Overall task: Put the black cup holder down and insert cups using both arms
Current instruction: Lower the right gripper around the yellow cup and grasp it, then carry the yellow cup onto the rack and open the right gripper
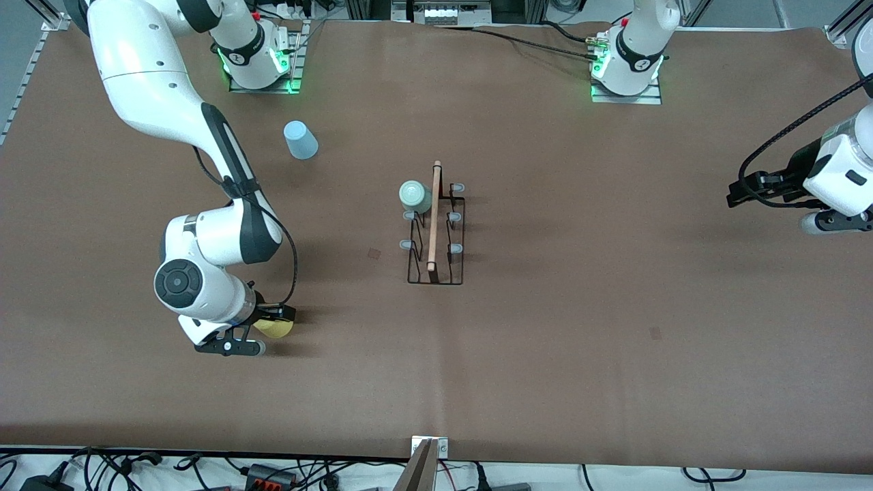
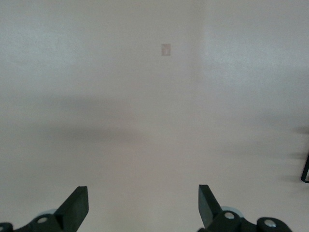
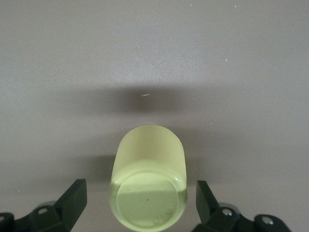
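Note:
The black cup holder (image 1: pixel 436 232) stands at the table's middle, its wooden rod handle on top. A pale green cup (image 1: pixel 415 196) sits on one prong, on the side toward the right arm's end. The yellow cup (image 1: pixel 274 329) lies on the table nearer the front camera, toward the right arm's end. My right gripper (image 1: pixel 276 318) is low around it. In the right wrist view the yellow cup (image 3: pixel 148 186) lies between the open fingers of that gripper (image 3: pixel 141 191), with a gap on each side. My left gripper (image 1: pixel 742 191) is open and empty and waits at the left arm's end; the left wrist view shows it (image 2: pixel 143 193) over bare table.
A light blue cup (image 1: pixel 300 140) stands on the table near the right arm's base, farther from the front camera than the holder. A brown cover (image 1: pixel 614 307) spreads over the whole table. Cables run along the table's front edge.

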Robot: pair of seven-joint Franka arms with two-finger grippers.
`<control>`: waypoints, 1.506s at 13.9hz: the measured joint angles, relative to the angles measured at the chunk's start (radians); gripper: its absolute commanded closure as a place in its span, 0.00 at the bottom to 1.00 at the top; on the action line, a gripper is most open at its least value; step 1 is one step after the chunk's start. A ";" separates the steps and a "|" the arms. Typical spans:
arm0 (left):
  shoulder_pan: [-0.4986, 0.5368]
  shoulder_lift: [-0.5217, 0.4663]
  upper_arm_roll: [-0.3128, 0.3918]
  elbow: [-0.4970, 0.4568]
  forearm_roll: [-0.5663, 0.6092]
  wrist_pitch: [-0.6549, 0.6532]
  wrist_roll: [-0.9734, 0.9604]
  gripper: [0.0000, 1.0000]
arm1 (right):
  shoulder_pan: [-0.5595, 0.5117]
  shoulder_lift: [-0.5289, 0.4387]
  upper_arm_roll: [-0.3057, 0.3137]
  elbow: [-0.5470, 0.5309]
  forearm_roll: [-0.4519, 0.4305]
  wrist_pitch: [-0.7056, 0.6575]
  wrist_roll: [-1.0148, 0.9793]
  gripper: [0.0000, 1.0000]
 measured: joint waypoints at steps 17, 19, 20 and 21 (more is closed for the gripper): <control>0.001 0.000 0.000 0.000 0.000 0.000 0.000 0.00 | 0.095 -0.210 0.273 0.085 -0.001 -0.305 0.319 0.90; 0.001 0.000 0.000 0.000 0.000 0.000 0.000 0.00 | 0.130 -0.207 0.285 0.094 -0.001 -0.295 0.401 0.90; 0.001 0.000 0.000 0.000 0.000 0.000 0.000 0.00 | 0.143 -0.205 0.285 0.101 -0.001 -0.288 0.419 0.90; 0.001 0.000 0.000 0.000 0.000 0.000 0.000 0.00 | 0.151 -0.200 0.285 0.103 -0.001 -0.279 0.427 0.90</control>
